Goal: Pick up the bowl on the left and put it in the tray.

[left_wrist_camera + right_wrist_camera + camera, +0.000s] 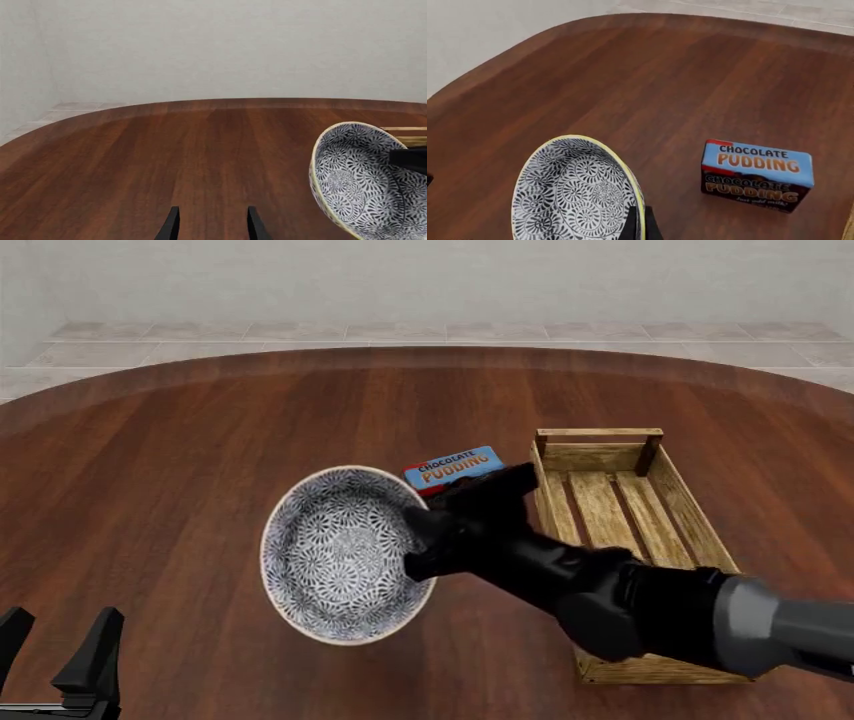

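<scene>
Carry step in hand. My right claw (424, 540) is clenched on the rim of the round ceramic bowl with blue-and-white floral pattern and cream rim (340, 555); the wrist view shows a dark finger (635, 225) pinching the rim's edge. The bowl is tilted, its inside turned toward the front camera, and by my reading it hangs clear of the dark reddish wood-grain bench (200, 440), mid-bench, nearer the near edge than the far.

My left claw (60, 655) sits by the near left corner of the bench, fingers parted, grasping nothing.

The long rectangular tray of pale wooden slats with low sides and corner posts (674, 505) lies toward the right edge, well apart from the bowl; my own forearm crosses over its near end. Between bowl and tray, at the far side, lies the small blue-topped chocolate pudding box (454, 468).

Next move, as I judge it: swing the bowl right, over the slatted floor, level it, lower, release. The rim pinch on glazed ceramic looks slip-prone, so keep the swing slow. The bowl seems about as wide as the tray's inside, so centring will matter.
</scene>
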`<state>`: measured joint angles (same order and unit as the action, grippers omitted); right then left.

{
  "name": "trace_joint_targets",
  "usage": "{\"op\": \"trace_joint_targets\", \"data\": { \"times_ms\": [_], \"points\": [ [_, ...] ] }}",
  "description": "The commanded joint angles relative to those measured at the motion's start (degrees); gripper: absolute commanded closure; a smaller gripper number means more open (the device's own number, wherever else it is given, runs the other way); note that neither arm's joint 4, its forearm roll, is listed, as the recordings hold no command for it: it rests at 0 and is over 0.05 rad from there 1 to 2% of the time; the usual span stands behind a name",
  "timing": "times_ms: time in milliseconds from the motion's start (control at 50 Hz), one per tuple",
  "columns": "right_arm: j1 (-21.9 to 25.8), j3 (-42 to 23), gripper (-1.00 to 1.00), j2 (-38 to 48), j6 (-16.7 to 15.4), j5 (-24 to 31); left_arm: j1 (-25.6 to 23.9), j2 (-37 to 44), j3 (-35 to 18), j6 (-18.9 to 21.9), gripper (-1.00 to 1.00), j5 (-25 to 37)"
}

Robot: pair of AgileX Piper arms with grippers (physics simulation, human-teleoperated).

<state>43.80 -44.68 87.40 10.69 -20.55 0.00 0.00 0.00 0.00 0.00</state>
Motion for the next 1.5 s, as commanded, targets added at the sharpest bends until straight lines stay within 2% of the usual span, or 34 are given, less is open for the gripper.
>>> {"op": "trace_joint_targets", "data": {
  "times_ms": [20,260,320,700,1380,1500],
  "points": [
    [0.11,0.27,1.00,-3.96,-0.24,1.52,0.00,0.00,0.00,0.00,-1.00,0.00],
    [-1.38,1.15,1.00,-6.52,1.07,1.98,0.00,0.00,0.00,0.00,-1.00,0.00],
    [-3.08,1.01,1.00,-7.25,0.67,3.17,0.00,0.00,0.00,0.00,-1.00,0.00],
    [-4.76,1.06,1.00,-11.49,2.71,7.41,0.00,0.00,0.00,0.00,-1.00,0.00],
    [-6.10,0.56,1.00,-20.74,1.84,13.10,0.00,0.00,0.00,0.00,-1.00,0.00],
    [-7.81,0.28,1.00,-22.42,1.86,14.50,0.00,0.00,0.00,0.00,-1.00,0.00]
  ]
}}
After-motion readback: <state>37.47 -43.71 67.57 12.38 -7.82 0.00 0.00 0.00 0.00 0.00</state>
